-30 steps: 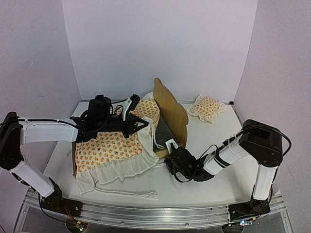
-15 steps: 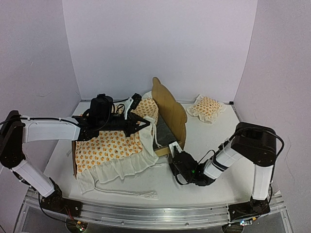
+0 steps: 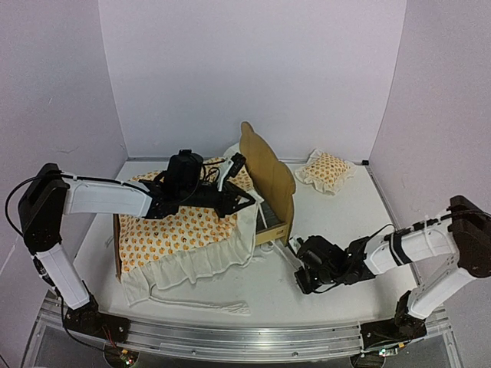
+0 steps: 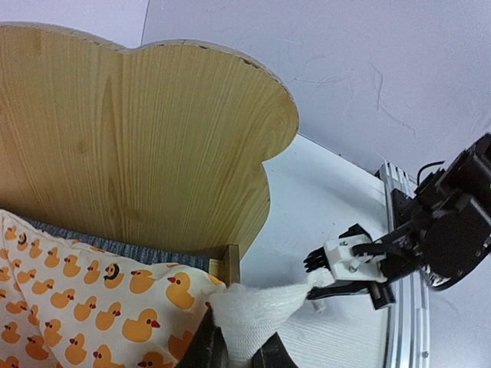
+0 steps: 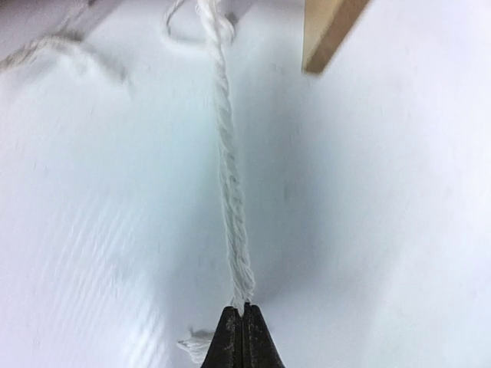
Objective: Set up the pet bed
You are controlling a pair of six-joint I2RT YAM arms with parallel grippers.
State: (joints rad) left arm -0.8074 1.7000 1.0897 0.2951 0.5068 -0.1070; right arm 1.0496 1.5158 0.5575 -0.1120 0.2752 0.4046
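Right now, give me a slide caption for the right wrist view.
Right gripper pinches a white twisted cord stretched toward a corner of the pet bed.

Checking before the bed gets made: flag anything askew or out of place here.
The duck-print bedding lies crooked, its ruffle spilling off the bed frame onto the table. A white cord from it runs taut to the right gripper, which is shut on it. The pillow sits apart, beyond the headboard.
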